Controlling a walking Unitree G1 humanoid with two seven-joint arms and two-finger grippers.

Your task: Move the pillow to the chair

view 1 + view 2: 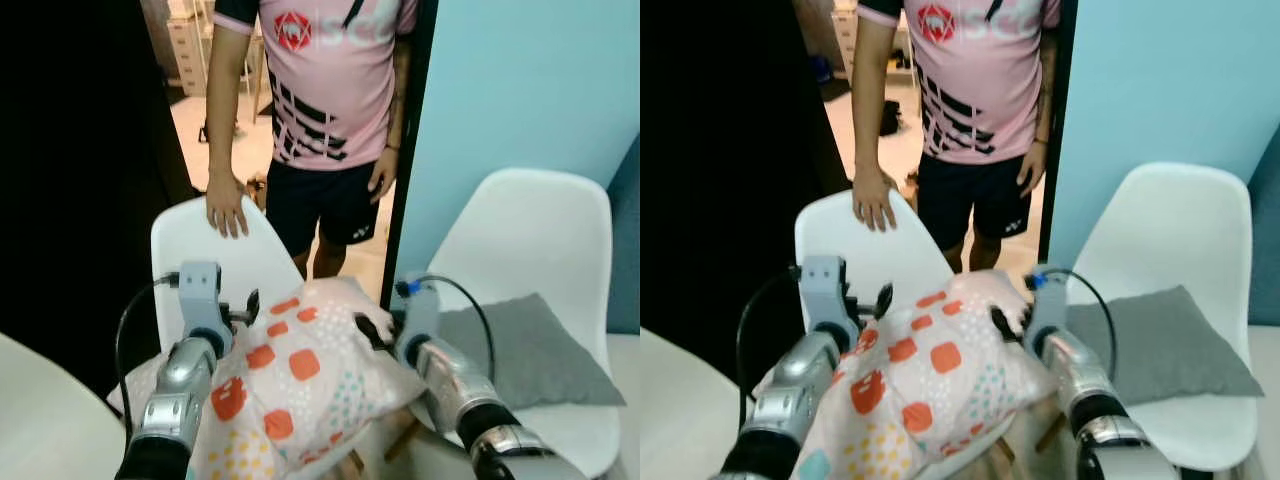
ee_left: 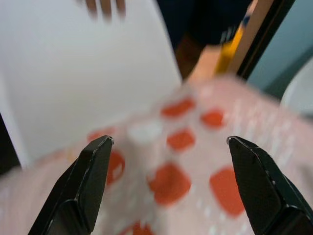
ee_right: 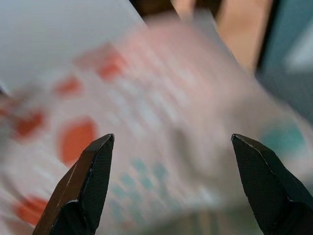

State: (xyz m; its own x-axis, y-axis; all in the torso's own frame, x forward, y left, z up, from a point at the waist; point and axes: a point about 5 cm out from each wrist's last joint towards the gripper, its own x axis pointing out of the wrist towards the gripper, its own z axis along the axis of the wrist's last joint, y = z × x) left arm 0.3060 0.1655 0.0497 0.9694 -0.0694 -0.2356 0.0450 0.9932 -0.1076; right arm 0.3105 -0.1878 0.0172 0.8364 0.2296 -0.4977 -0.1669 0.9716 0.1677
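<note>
The pillow (image 1: 300,385) lies free of both arms, low at 6 o'clock in the head view, on the seat of the near chair (image 1: 215,255). A person's hand (image 1: 227,210) rests on that chair's back at 11 o'clock. Your left hand (image 2: 166,183) and right hand (image 3: 171,183) both have fingers spread wide, pinching nothing; neither forearm squeezes the pillow. A second chair (image 1: 530,235) holds a grey cushion (image 1: 525,350) at 3 o'clock. I judge the carry done; lowering and releasing are done too.
</note>
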